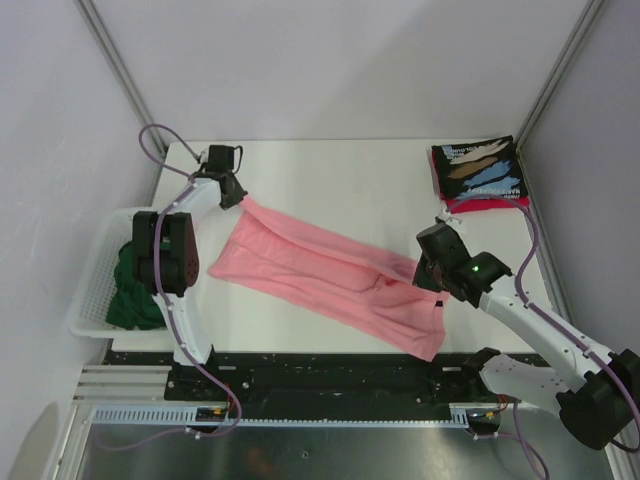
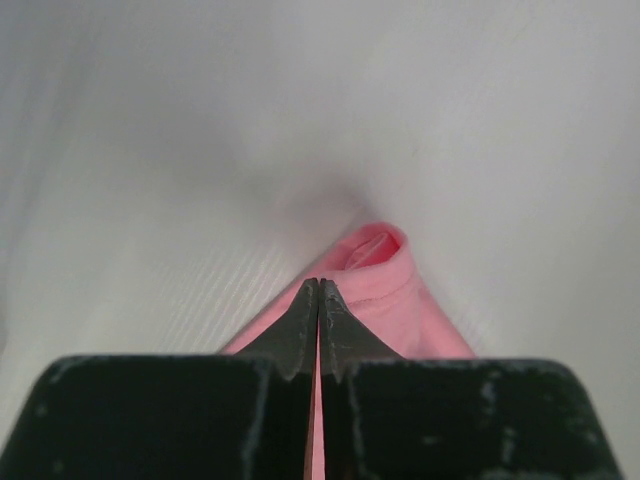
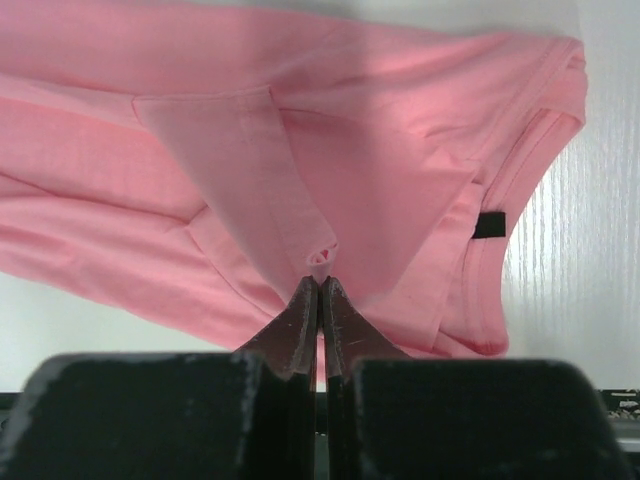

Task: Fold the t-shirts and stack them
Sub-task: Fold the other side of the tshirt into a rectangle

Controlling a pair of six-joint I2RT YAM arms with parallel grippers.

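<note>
From above, the pink t-shirt (image 1: 320, 275) lies stretched diagonally across the desk (image 1: 340, 180). The left hand (image 1: 242, 200) pinches its far-left corner and the right hand (image 1: 427, 273) pinches cloth near its right end. The left wrist view shows fingers (image 2: 298, 325) pressed together on a pink fold. The right wrist view shows a small pink pleat nipped between the tips.

Pink t-shirt (image 1: 330, 280) mid-counter: plain light pink; small black tab (image 3: 489, 225) at neckline. Printed t-shirt (image 1: 480, 168) at far right corner: black with blue, tan, white streaks. Red t-shirt (image 1: 485, 204) under it: solid red, edge only showing. Green t-shirt (image 1: 135, 300) off left edge: dark green, in white slatted basket (image 1: 92, 300). Counter (image 1: 350, 180): white, faint fine grain lines. Left gripper (image 2: 319, 283) and right gripper (image 3: 319, 281) fingers: black. Left arm (image 1: 188, 335) and right arm (image 1: 532, 326): white links, black joints.
</note>
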